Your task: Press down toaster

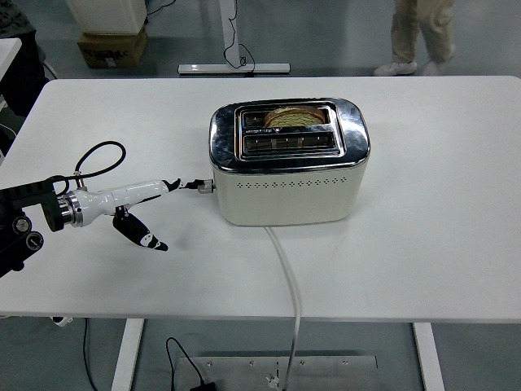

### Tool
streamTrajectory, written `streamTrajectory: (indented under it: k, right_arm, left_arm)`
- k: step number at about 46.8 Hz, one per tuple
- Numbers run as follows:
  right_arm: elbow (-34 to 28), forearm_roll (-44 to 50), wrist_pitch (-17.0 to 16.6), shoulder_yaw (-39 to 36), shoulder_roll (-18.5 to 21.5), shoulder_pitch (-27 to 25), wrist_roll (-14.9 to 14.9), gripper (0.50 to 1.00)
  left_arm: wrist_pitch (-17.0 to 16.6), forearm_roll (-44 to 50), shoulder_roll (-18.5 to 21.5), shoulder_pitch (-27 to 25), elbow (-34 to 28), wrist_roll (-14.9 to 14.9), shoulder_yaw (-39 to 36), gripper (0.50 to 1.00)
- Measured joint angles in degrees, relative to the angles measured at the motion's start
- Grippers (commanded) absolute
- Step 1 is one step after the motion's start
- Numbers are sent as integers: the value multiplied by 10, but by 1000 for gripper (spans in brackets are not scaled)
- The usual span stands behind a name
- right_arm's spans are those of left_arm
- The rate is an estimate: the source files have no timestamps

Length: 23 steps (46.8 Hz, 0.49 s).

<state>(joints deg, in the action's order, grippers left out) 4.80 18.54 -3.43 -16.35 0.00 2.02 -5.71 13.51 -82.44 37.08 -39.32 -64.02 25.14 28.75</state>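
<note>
The cream, rounded toaster with a shiny chrome top [286,167] sits near the middle of the white flat surface [440,244], w/ a brown slice of bread [298,116] sunk low in the back slot, its top crust and part of its pale face showing. The left robot hand [138,213], white w/ black tips, comes in from 9 o'clock. One long finger [167,185] points at the small lever knob [205,186] on the toaster's 9 o'clock end; tip looks right by it, can't tell if it touches. Another finger hangs down, spread apart. The robot hand holds nothing. What could go wrong: the knob is tiny and smooth, so a thin fingertip could slip off it, prob if the push goes sideways not straight down. The lever may pop back up if it hasn't latched. A sideways shove could also slide the toaster on the slick surface. The white rubbery cord [289,285] trails off toward 6 o'clock. A person's legs [419,37] stand at 1 to 2 o'clock, well apart.
</note>
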Motion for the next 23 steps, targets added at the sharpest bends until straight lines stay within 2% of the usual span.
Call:
streamTrajectory:
  k: [23]
  right_arm:
    - [0,0,0,0,0,0,0,998]
  left_arm:
    - [-6,7,1,11,1,1,-3,1000]
